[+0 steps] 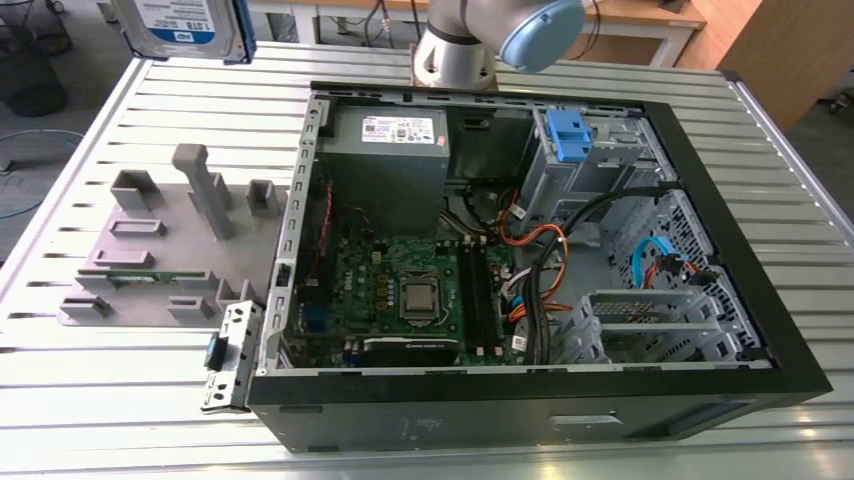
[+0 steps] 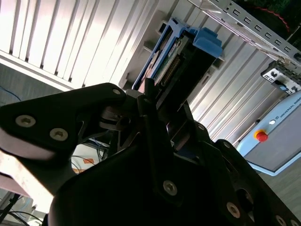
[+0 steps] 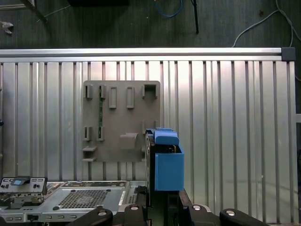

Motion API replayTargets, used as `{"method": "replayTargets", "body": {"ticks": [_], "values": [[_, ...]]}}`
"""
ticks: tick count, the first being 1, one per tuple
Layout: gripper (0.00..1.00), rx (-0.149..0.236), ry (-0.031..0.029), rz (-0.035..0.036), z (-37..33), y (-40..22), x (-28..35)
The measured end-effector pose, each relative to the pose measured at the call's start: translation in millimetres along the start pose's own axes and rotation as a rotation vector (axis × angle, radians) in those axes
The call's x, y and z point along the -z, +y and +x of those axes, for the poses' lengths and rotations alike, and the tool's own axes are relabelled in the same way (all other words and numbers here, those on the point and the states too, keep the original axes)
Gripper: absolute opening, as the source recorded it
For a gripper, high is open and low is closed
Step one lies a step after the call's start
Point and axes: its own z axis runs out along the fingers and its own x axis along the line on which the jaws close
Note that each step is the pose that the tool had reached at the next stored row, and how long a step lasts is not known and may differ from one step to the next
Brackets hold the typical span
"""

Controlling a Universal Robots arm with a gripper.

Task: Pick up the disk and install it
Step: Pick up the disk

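Note:
The disk [image 1: 180, 30] hangs high over the far corner of the table at the exterior view's left, showing its blue-and-white label and blue rail frame. In the second wrist view the disk [image 2: 176, 56] stands edge-on between the black fingers [image 2: 149, 101], and my gripper [image 2: 164, 106] is shut on it. In the first wrist view the disk [image 3: 165, 162] shows its blue frame, with the gripper [image 3: 162, 207] clamped on its lower end. It hangs above the grey fixture plate [image 3: 121, 120].
The open computer case [image 1: 787, 350] lies on the slatted metal table [image 1: 80, 400], with a grey power-supply box [image 1: 387, 140], motherboard [image 1: 400, 290], cables and a blue drive-bay latch [image 1: 567, 135] inside. The grey fixture plate [image 1: 147, 250] sits beside it. The arm's base [image 1: 461, 50] stands behind the case.

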Motion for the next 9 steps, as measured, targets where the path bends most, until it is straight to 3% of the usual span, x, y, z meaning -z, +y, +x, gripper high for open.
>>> {"method": "replayTargets", "body": {"ticks": [9], "values": [[0.35,0.000,0.0000,0.0000,-0.3,-11.3,0.0]]}}
